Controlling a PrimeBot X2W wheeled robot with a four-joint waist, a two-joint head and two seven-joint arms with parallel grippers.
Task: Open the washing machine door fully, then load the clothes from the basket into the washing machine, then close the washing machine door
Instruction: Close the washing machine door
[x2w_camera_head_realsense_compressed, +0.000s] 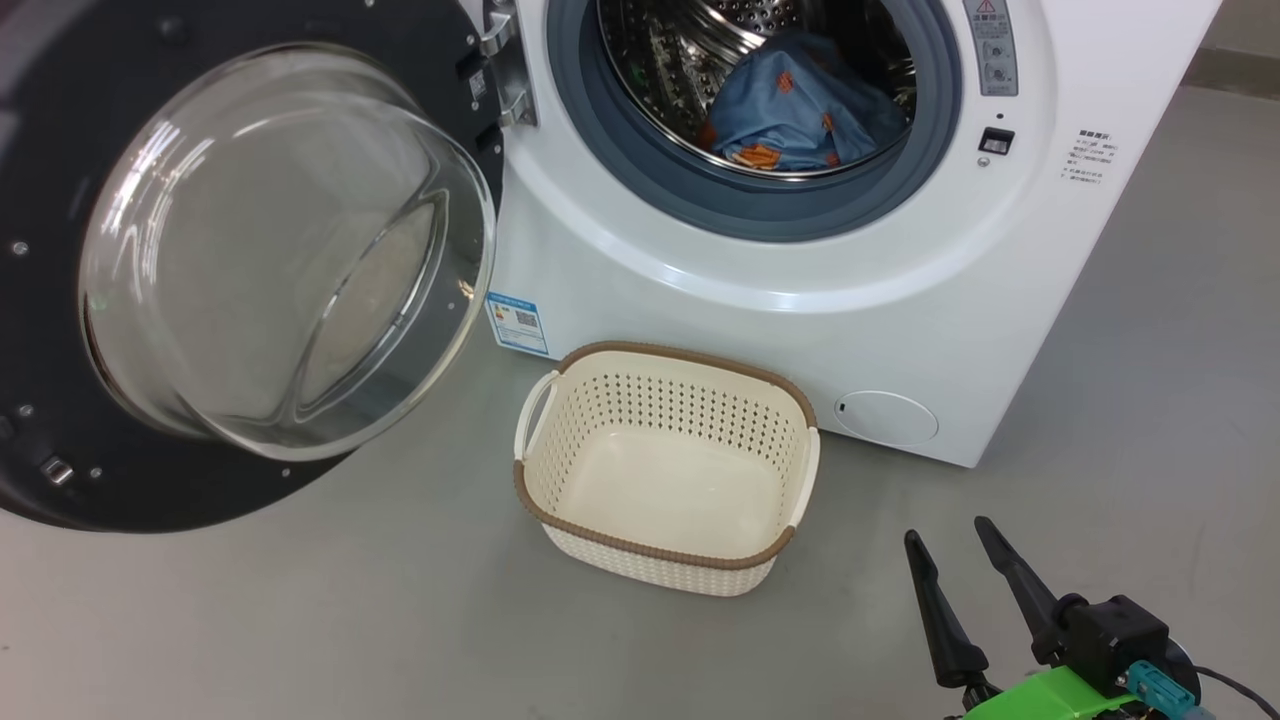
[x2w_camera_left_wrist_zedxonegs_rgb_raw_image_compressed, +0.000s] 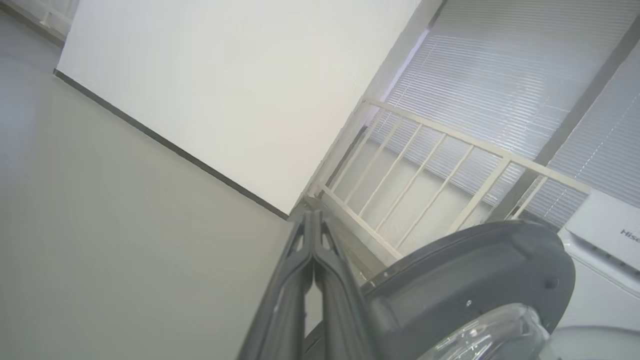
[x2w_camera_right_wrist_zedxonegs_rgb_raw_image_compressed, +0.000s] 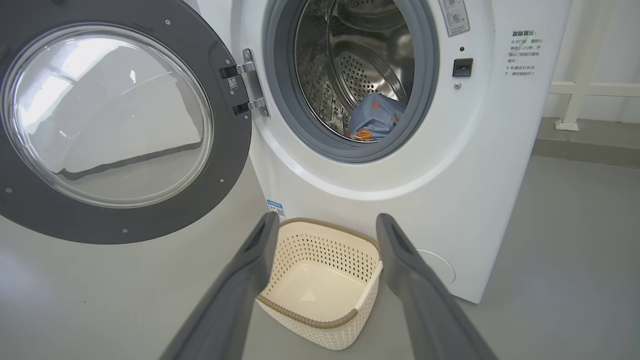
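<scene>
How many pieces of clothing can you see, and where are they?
1: the clothes lie as one light-blue bundle inside the washing machine. The basket holds none. More pieces may be hidden within the bundle.

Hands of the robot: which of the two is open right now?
The right hand, its two dark fingers spread apart near the basket. The left hand has its fingers pressed together.

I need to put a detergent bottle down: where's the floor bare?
Bare floor lies in front of the basket toward the open washing machine door, and right of the washing machine. Crowded: between basket and machine, and by the right end effector.
</scene>
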